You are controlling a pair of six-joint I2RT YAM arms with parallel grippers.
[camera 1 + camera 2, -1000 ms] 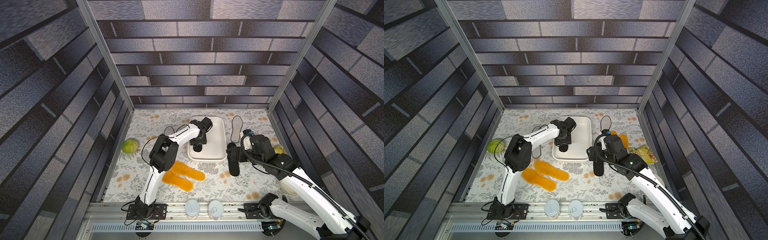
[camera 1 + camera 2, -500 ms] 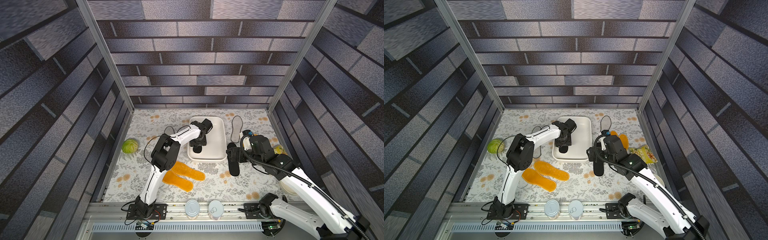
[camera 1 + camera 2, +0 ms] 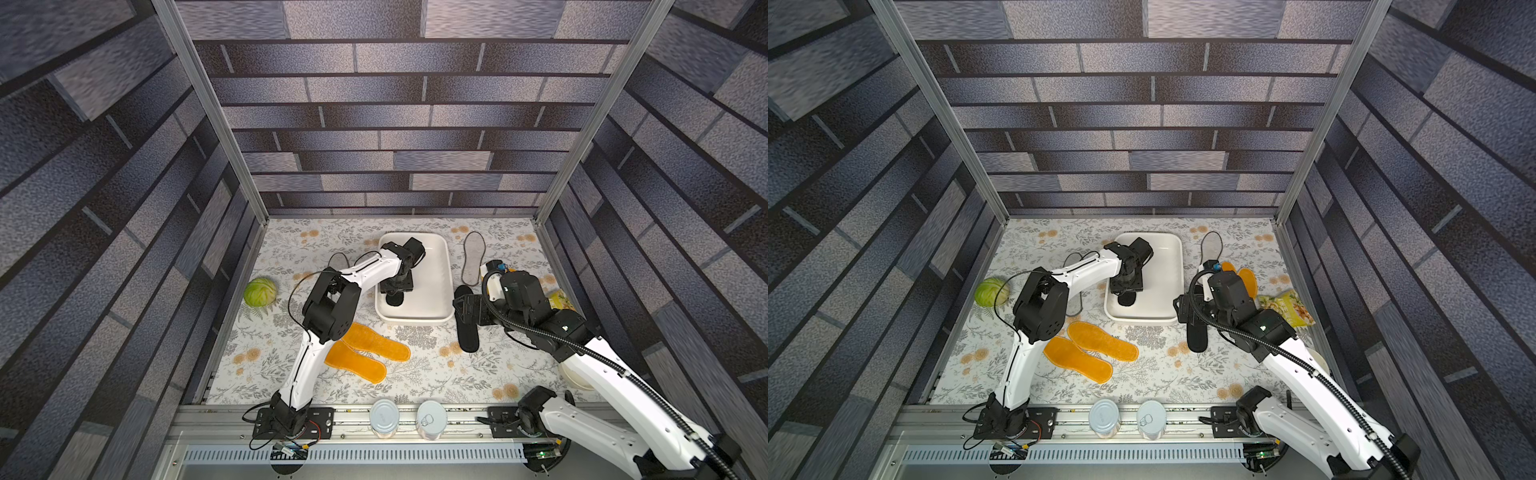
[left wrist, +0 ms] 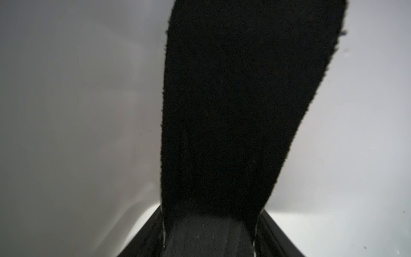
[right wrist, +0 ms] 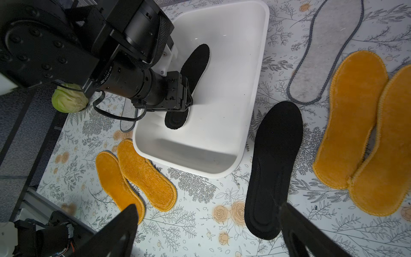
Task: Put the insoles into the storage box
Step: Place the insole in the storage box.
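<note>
While pinched around its narrow middle between left gripper [image 5: 188, 104] jaws: flat black foot-shaped fabric insole [image 5: 195, 62], inside shallow white rectangular plastic storage box [image 5: 222, 133]. Just beside box, lying flat: second black insole [image 5: 275, 166]. Above it: right gripper [image 5: 208, 208], jaws spread wide, holding nothing. Near box: grey felt insole [image 5: 327, 51], fuzzy orange insoles [image 5: 138, 178].

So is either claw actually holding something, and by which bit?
The left gripper pinches a black insole around its narrow middle, inside the storage box. The right gripper is open and holds nothing.
</note>
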